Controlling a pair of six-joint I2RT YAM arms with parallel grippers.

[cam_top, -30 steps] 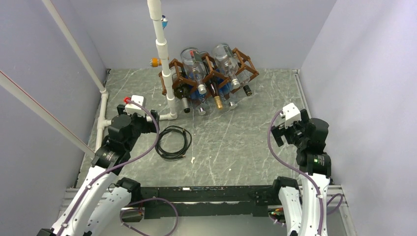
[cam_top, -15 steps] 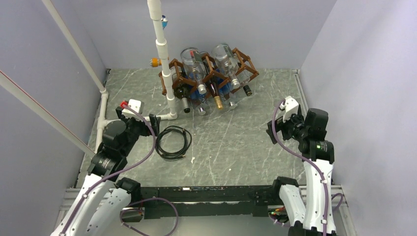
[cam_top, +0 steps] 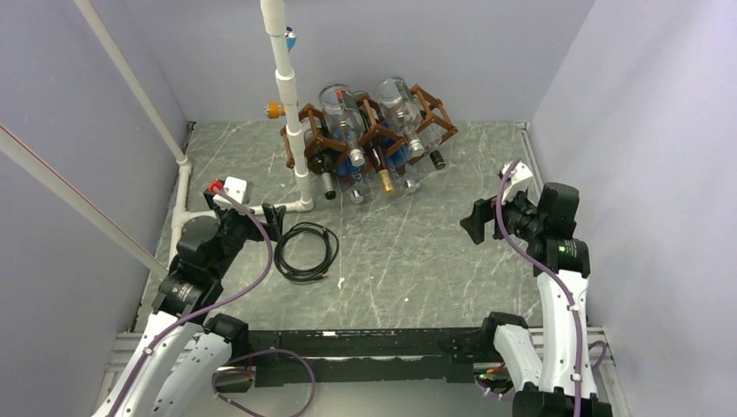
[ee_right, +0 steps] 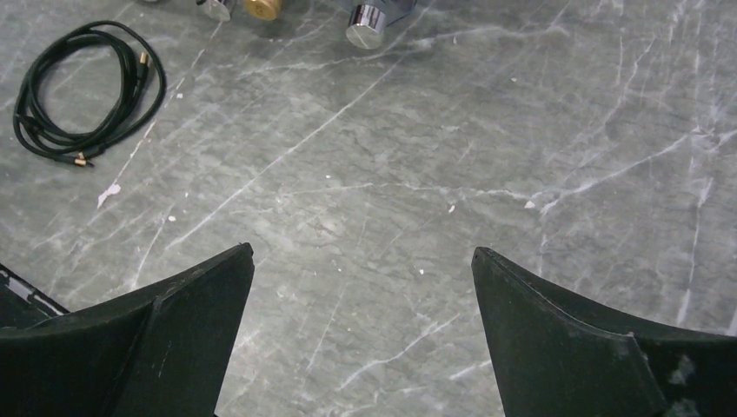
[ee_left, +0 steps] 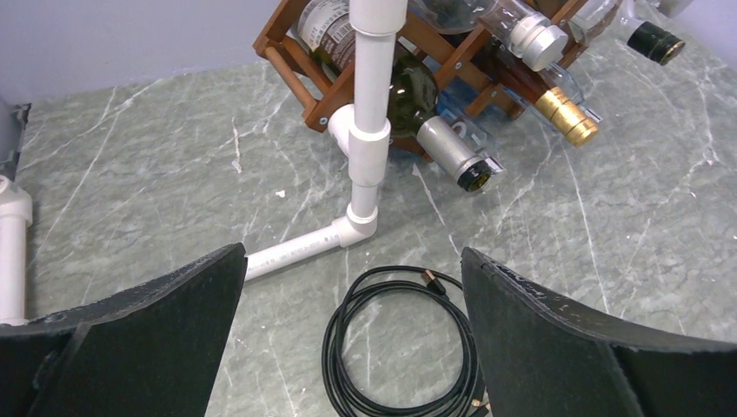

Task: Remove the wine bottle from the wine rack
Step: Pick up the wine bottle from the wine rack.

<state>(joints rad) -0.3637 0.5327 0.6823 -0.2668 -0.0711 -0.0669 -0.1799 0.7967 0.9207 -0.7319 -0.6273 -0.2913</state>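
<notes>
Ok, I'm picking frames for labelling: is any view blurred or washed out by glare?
Top external: sharp, evenly lit, small glints on the clear bottles in the wine rack. Left wrist: rack and black cable crisp, no glare. Right wrist: marbled table in focus, shadows soft.

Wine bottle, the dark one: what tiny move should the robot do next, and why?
Probably ease the open left pincer forward toward the dark bottle: its grey-capped neck sticks out of the wine rack nearest that pincer, beside the white pipe.
</notes>
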